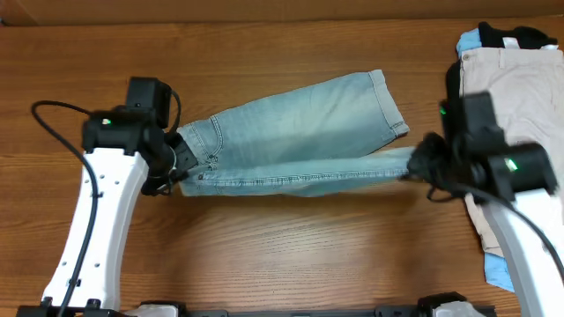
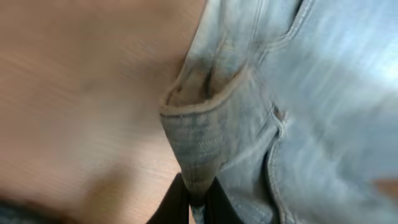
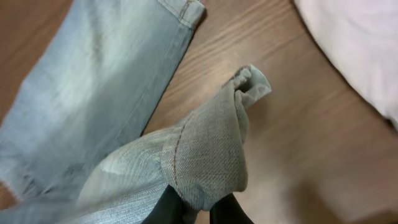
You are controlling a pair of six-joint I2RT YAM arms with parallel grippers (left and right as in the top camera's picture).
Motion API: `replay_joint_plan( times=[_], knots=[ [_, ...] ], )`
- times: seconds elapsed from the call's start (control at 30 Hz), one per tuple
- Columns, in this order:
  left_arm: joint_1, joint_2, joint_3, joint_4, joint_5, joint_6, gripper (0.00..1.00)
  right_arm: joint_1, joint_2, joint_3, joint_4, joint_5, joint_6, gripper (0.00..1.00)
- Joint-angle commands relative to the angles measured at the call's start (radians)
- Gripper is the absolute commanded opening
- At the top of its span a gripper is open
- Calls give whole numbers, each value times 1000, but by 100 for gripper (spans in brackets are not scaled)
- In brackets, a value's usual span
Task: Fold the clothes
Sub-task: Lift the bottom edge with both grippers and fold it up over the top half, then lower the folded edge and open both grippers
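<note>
Surely soft and floppy, the faded light-blue denim shorts (image 1: 300, 132) are pinched: left gripper (image 2: 196, 202) on waistband (image 2: 199, 109), right gripper (image 3: 198, 208) maybe on leg hem (image 3: 252, 84).

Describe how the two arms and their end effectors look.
The left arm and right arm have smooth white links and black joint housings, each with a small green light. A black cable loops off the left arm. The left end effector and right end effector are black.
</note>
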Motion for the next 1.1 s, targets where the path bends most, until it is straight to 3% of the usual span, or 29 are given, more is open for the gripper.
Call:
replay_joint_plan(
  times=[0.0, 0.37, 0.8, 0.87, 0.9, 0.93, 0.97, 1.0, 1.07],
  knots=[
    [6, -3, -105, 160, -79, -34, 4, -6, 151, 21, 78, 63, -37, 9],
    [6, 132, -180, 567, -158, -43, 4, -33, 465, 21, 463, 62, -41, 9],
    [6, 283, -180, 958, -159, -47, 4, -43, 515, 21, 822, 63, -142, 13],
    [6, 292, -180, 998, -158, -47, 20, -43, 530, 21, 856, 62, -141, 21],
    [6, 295, -180, 1007, -158, -47, 40, -43, 537, 21, 866, 62, -141, 38],
    [6, 298, -180, 1012, -158, -47, 68, -43, 547, 21, 875, 62, -141, 64],
    [6, 298, -180, 1012, -158, -47, 89, -43, 558, 21, 887, 62, -141, 91],
    [6, 299, -180, 1012, -169, -46, 100, -43, 575, 21, 902, 62, -141, 100],
    [9, 298, -179, 1011, -194, -45, 100, -43, 591, 21, 909, 63, -141, 100]
  ],
)
